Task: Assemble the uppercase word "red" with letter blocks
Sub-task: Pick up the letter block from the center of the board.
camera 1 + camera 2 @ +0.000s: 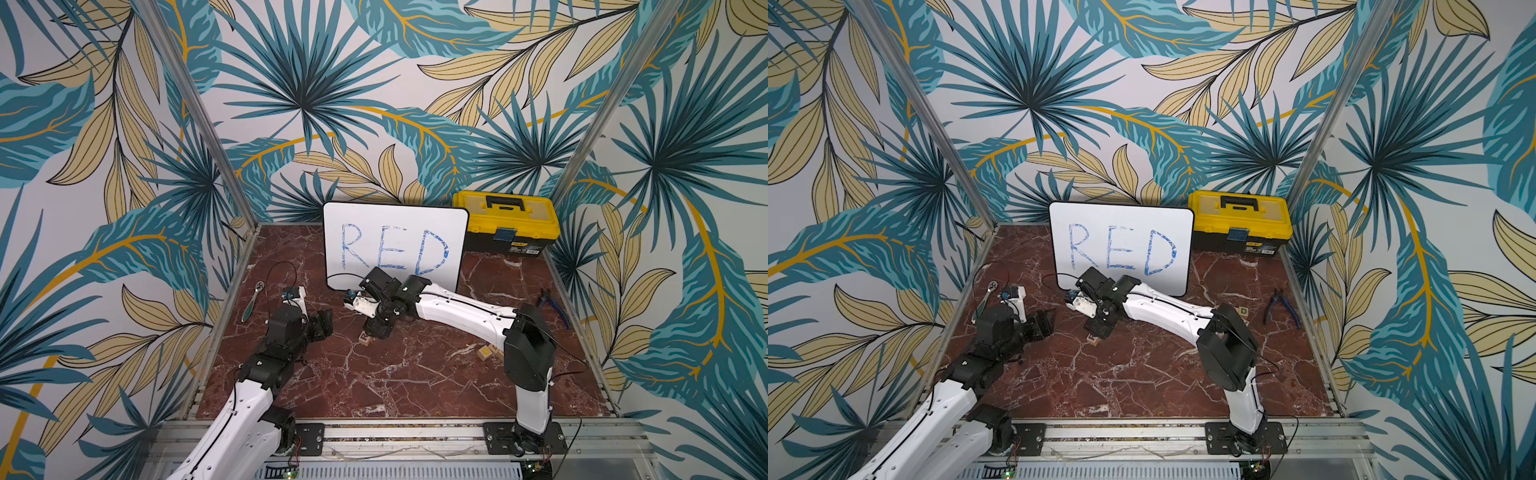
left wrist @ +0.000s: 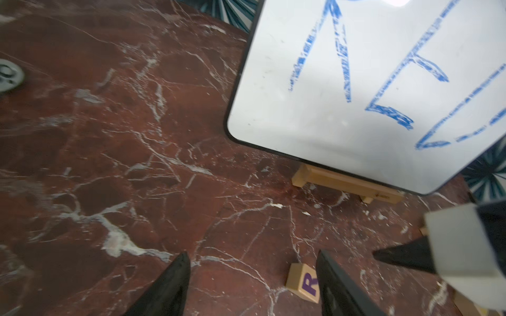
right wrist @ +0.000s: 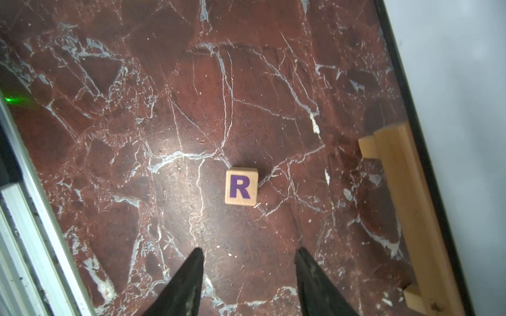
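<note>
A pale wooden letter block with a purple R (image 3: pixel 241 186) lies alone on the marble table, face up, in front of the whiteboard. It also shows as the R block (image 1: pixel 365 338) (image 1: pixel 1093 340) (image 2: pixel 304 281). My right gripper (image 3: pixel 247 250) (image 1: pixel 376 330) hangs just above and beside it, open, nothing between its fingers. My left gripper (image 2: pixel 253 254) (image 1: pixel 322 324) is open and empty to the left of the block, which shows just inside one fingertip. More letter blocks (image 1: pixel 484 353) lie at the right, partly hidden by the right arm; one shows a D (image 1: pixel 1241 311).
A whiteboard (image 1: pixel 395 245) with blue handwritten RED leans on a wooden stand (image 2: pixel 342 183) at the back. A yellow toolbox (image 1: pixel 505 226) stands back right. A ratchet (image 1: pixel 251 303) lies at the left, pliers (image 1: pixel 552 307) at the right.
</note>
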Motion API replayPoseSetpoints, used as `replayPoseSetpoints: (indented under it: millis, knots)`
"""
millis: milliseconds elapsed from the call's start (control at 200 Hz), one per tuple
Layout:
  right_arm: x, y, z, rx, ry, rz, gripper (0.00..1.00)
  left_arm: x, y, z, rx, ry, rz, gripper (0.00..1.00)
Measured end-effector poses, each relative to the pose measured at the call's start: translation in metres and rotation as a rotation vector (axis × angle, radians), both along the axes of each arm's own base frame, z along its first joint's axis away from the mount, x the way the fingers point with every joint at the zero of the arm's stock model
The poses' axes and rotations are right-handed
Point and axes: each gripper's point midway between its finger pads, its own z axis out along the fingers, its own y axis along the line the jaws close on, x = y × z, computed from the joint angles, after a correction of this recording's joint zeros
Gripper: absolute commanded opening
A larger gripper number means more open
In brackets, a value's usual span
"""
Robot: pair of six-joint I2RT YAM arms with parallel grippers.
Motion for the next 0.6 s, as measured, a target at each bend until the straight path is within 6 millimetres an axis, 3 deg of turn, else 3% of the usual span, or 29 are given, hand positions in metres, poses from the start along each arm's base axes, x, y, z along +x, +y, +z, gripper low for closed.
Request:
replayPoseSetpoints:
  millis: [105,280,601]
  knots:
    - [0.009,0.015,-0.014,-0.011,0.002,0.041,0.55,-0.005,-0.017,-0.005,-0.046,0.035,-0.087,0.74]
    - [0.008,0.015,-0.041,-0.074,0.049,0.054,0.55,-0.019,-0.033,-0.012,-0.105,0.056,-0.182,0.75]
    - [0.001,0.009,-0.048,-0.103,0.099,0.032,0.56,-0.042,-0.028,-0.017,-0.162,0.016,-0.162,0.75]
